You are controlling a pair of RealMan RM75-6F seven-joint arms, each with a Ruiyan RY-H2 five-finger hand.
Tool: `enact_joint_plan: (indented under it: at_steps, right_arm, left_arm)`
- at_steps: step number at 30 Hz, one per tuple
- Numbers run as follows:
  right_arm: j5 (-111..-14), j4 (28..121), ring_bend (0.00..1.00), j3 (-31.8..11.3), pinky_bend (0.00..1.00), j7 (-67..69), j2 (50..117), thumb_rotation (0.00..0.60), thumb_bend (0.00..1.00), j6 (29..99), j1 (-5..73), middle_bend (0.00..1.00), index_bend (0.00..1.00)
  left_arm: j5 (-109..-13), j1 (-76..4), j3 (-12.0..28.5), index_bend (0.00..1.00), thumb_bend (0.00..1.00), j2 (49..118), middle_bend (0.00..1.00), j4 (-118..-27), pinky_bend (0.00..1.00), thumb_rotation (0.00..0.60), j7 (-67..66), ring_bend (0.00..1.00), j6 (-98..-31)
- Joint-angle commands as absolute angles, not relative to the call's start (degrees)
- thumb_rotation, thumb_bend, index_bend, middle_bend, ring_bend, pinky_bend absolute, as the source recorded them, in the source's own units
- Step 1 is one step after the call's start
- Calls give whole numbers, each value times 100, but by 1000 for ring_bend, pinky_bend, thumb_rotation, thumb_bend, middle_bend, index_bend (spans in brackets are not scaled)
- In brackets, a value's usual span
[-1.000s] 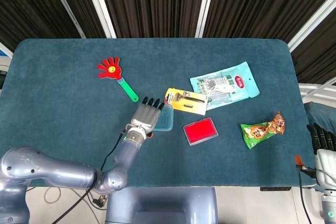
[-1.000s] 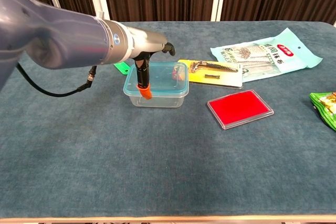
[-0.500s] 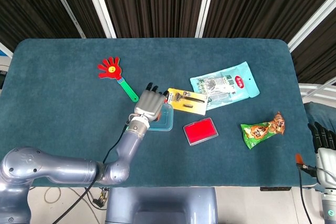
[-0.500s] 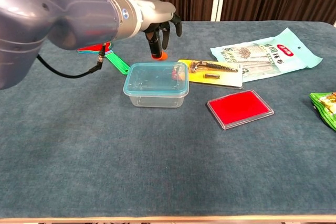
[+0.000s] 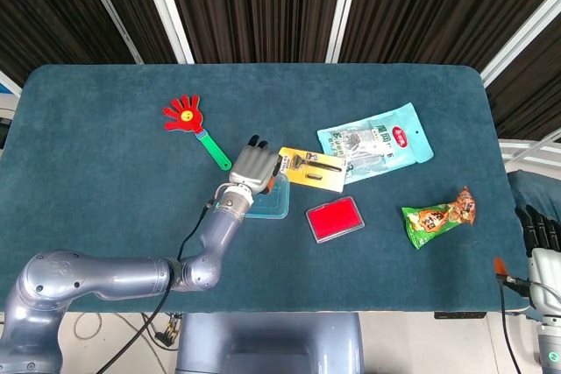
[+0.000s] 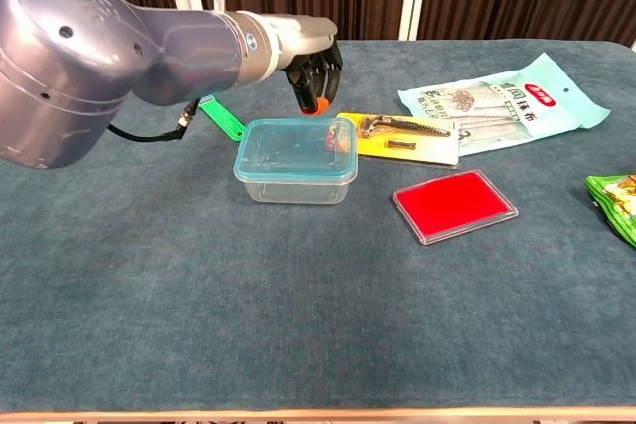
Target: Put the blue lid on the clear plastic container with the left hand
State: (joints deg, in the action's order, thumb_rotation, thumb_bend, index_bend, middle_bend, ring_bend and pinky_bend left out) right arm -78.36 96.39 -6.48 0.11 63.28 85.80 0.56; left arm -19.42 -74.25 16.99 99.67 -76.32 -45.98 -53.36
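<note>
A teal table (image 5: 105,172) stands before dark slatted panels. At its centre sits the clear container (image 6: 295,161), blue lid (image 6: 296,141) already on top. The left hand (image 6: 316,65) hovers at the container's 12 o'clock, fingers curled loosely, holding nothing. The right hand (image 5: 542,232) sits off the table at 4 o'clock; its grip is unclear.
</note>
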Motion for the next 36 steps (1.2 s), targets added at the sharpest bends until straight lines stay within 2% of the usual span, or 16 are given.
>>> enact_joint_plan:
  at_steps: [1,24,36]
  right_arm:
    - [-7840,9633,0,-645,0,20,6330,600,389,8581,53,0,10]
    - [-7832,9638,0,-630,0,57,6317,600,390,8545,46,0,9]
    - [-7838,9636,0,-623,0,60,6314,600,389,8541,41,0,9]
  left_arm:
    - [-1973,-7428,1693,573,470,10027,527,-7551,99,600,-4549,177,-5298]
    - [-2139,-7593,1786,602,491,10680,554,-6442,99,600,-4378,189,-4908]
    - [-2207,-7716,1783,603,490,10889,550,-6274,96,600,-4548,189,-4936]
